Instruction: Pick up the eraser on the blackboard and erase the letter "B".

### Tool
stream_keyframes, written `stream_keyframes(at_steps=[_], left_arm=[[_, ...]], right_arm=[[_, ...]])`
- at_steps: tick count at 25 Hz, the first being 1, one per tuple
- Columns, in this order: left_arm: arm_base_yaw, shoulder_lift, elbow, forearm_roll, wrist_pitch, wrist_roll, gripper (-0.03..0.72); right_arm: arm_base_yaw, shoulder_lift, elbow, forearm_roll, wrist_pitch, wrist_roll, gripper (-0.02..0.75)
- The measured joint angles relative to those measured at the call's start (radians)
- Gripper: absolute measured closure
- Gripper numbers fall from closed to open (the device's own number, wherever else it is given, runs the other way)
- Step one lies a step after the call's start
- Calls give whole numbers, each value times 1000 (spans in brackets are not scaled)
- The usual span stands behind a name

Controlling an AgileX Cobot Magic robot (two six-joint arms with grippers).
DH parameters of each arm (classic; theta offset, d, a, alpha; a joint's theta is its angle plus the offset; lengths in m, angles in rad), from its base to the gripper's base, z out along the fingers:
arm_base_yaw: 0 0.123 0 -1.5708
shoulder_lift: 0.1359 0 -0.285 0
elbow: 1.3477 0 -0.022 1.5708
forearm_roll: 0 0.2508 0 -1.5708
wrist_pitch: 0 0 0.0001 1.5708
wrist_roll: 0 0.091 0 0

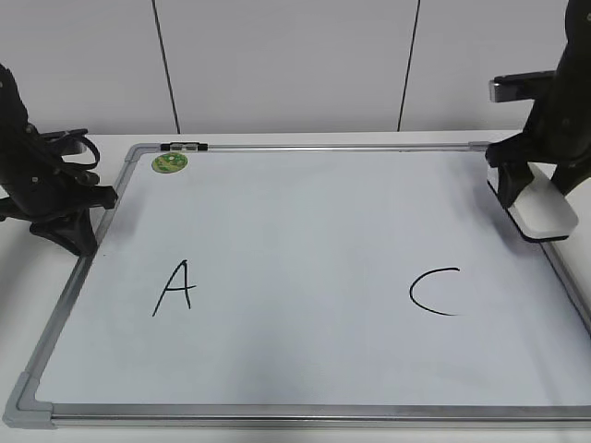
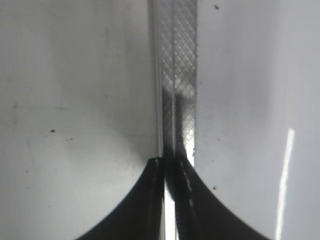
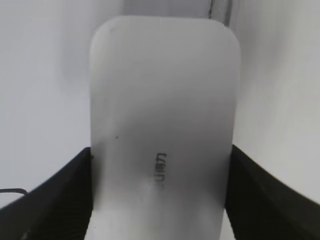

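The blackboard (image 1: 305, 221) is a white dry-erase board with a grey frame, lying flat. No letter "B" shows on it; the space between the black "A" (image 1: 175, 288) and the black "C" (image 1: 432, 291) is plain white. The eraser (image 1: 545, 210) is a white oblong block with a dark underside, at the board's right edge. My right gripper (image 1: 528, 180) is shut on it. In the right wrist view the eraser (image 3: 162, 110) fills the space between the two fingers (image 3: 160, 155). My left gripper (image 1: 81, 238) is shut and empty at the board's left edge, over the frame (image 2: 175, 60), as the left wrist view (image 2: 170, 165) shows.
A round green sticker (image 1: 170, 163) sits at the board's far left corner. A grey plastic corner (image 1: 26, 406) is at the near left. The board lies on a white table against a white panelled wall.
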Motion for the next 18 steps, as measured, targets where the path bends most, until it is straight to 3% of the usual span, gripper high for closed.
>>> stream_keyframes(at_steps=[18], left_arm=[[0, 0, 0, 0, 0, 2, 643]], right_arm=[[-8, 33, 35, 16, -112, 88, 203]])
